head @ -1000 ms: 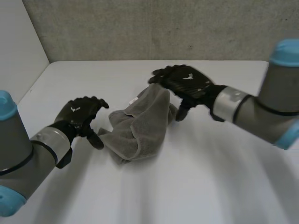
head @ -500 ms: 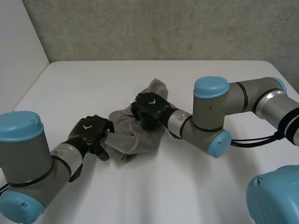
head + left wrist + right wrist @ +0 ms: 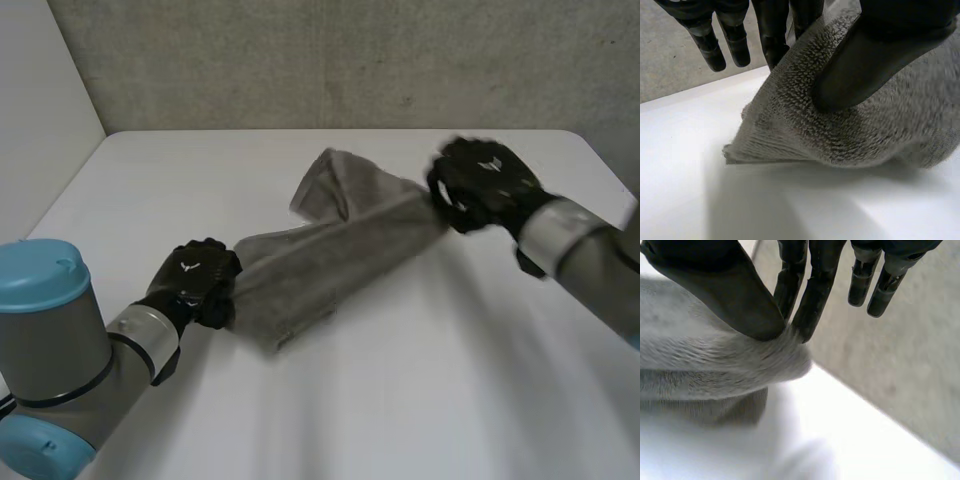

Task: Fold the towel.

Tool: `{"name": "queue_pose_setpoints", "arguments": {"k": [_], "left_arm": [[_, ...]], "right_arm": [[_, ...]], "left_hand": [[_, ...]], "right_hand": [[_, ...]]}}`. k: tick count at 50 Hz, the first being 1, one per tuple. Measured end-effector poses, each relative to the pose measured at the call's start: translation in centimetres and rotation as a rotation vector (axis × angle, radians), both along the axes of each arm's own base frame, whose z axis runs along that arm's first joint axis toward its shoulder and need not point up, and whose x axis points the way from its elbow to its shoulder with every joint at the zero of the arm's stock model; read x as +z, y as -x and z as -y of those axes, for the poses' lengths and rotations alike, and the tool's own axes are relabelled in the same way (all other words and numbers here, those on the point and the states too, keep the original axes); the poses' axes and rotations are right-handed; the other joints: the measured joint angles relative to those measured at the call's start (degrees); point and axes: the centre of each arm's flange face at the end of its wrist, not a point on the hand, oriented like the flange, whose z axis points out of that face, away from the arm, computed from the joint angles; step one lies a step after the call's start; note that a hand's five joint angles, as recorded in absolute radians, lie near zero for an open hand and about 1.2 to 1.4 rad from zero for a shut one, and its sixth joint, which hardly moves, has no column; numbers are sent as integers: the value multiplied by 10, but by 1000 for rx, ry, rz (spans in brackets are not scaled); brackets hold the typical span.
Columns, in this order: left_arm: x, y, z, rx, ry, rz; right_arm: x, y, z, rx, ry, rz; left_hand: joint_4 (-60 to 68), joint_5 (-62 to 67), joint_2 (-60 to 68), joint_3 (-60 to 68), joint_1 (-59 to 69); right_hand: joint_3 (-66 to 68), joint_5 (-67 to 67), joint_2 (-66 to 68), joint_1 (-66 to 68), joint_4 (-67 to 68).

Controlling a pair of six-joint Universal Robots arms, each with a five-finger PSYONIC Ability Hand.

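In the head view, a grey terry towel stretches slantwise across the middle of the smooth white table, from lower left to upper right. One loose fold rises toward the rough concrete wall at the top. The left hand, at lower left, grips the towel's near end, and the right hand, at upper right, clasps its far end. In the left wrist view, the thumb presses into looped, nubby pile, pinching the cloth against fingers behind it, while other fingers hang free beside it. In the right wrist view, thumb and fingertips pinch a soft bunched corner of the towel; the remaining fingers hang straight and free.
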Motion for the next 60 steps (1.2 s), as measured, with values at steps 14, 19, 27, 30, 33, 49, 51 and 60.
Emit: {"name": "queue_pose_setpoints", "arguments": {"k": [14, 19, 27, 30, 33, 49, 51, 60], "left_arm": [[-1, 17, -22, -81, -3, 1], [-2, 19, -23, -87, -4, 2], [-4, 17, -22, -83, -10, 5], [-4, 17, -22, -83, -11, 6], [-4, 17, -22, -82, -11, 7], [-6, 15, -23, -77, -17, 11], [-5, 14, -23, -76, -16, 11], [-5, 13, -22, -70, -14, 11]], "right_arm": [[-45, 49, -55, 56, -197, -157], [-23, 36, -55, 113, -136, -157], [2, -4, -57, 230, -17, -155], [0, -25, -55, 279, 0, -163], [-7, -41, -51, 313, 12, -181], [-82, -102, -5, 327, 174, -459], [-92, -104, 0, 328, 175, -484], [-85, -103, 5, 318, 198, -500]], "left_hand": [[0, 0, 0, 0, 0], [0, 0, 0, 0, 0], [0, 0, 0, 0, 0], [0, 0, 0, 0, 0], [0, 0, 0, 0, 0], [0, -1, 0, 0, 0], [0, -1, 0, 0, 0], [0, -1, 0, 0, 0]], "right_hand": [[0, -294, -292, -293, 0], [0, -578, -537, -539, 0], [0, -627, -613, -620, 0], [0, -627, -613, -621, 0], [0, -627, -613, -622, 0], [0, -592, -583, -583, 0], [0, -522, -523, -528, 0], [0, -46, -37, -46, 0]]}}
